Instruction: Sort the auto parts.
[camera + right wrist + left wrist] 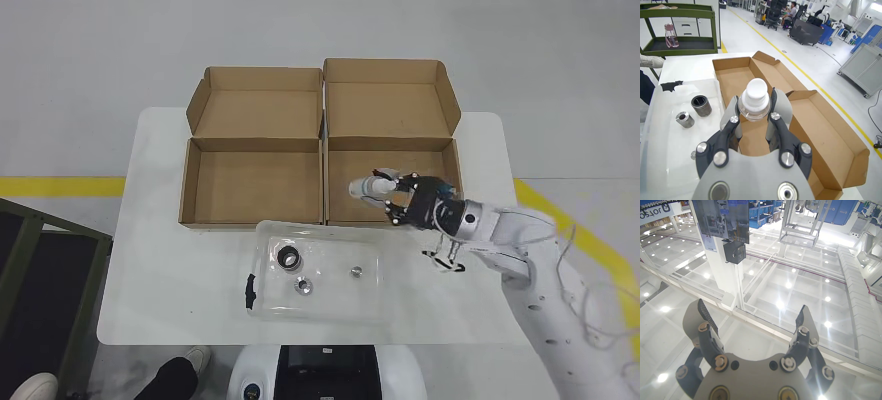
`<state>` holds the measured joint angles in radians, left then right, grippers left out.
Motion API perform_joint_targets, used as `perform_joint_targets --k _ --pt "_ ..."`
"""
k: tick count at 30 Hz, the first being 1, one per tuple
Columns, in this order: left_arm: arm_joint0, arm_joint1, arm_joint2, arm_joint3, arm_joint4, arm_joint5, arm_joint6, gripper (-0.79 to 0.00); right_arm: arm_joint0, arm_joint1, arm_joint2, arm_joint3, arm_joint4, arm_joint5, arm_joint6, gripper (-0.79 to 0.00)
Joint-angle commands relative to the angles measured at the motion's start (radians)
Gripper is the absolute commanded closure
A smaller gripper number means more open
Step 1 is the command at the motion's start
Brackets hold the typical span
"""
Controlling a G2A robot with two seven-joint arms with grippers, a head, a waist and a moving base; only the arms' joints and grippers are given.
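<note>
My right gripper (pixel 385 190) (pixel 754 105) is shut on a white plastic part with a clear collar (pixel 755 96) (pixel 366 187), held above the right cardboard box (pixel 445 165) (pixel 821 132). The clear tray (pixel 268 300) (pixel 651 132) at the table's front holds a dark bearing sleeve (pixel 290 258) (pixel 701 105), a small steel bushing (pixel 303 287) (pixel 685 119) and a small bolt (pixel 355 270). My left gripper (pixel 753 317) is open, pointing up at the ceiling with nothing between its fingers.
A second open cardboard box (pixel 252 185) (pixel 730 75) stands left of the first, lids folded back. A black strip (pixel 249 291) hangs on the tray's left rim. A green shelf cart (pixel 677 28) stands left of the table. White table (pixel 150 250) surface lies left of the tray.
</note>
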<state>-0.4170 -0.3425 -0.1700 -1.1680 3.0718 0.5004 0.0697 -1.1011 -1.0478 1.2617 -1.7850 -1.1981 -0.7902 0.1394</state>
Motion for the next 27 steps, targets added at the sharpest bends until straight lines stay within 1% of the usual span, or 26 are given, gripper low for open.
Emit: perform_joint_targets --k 1,11,16,24,27 --pt "0.0 0.0 0.0 0.0 0.0 0.0 0.0 -0.785 0.027 -0.004 -0.025 0.031 0.031 -0.001 0.029 0.0" --pt "0.0 0.0 0.0 0.0 0.0 0.0 0.0 -0.785 0.182 -0.033 -0.149 0.217 0.129 0.002 0.146 0.0" --pt "0.0 0.0 0.0 0.0 0.0 0.0 0.0 -0.785 0.247 -0.046 -0.198 0.279 0.135 0.021 0.202 0.0" --pt "0.0 0.0 0.0 0.0 0.0 0.0 0.0 -0.785 0.315 -0.065 -0.259 0.382 0.141 0.029 0.228 0.0" --pt "0.0 0.0 0.0 0.0 0.0 0.0 0.0 -0.785 0.332 -0.073 -0.279 0.419 0.155 0.022 0.212 0.0"
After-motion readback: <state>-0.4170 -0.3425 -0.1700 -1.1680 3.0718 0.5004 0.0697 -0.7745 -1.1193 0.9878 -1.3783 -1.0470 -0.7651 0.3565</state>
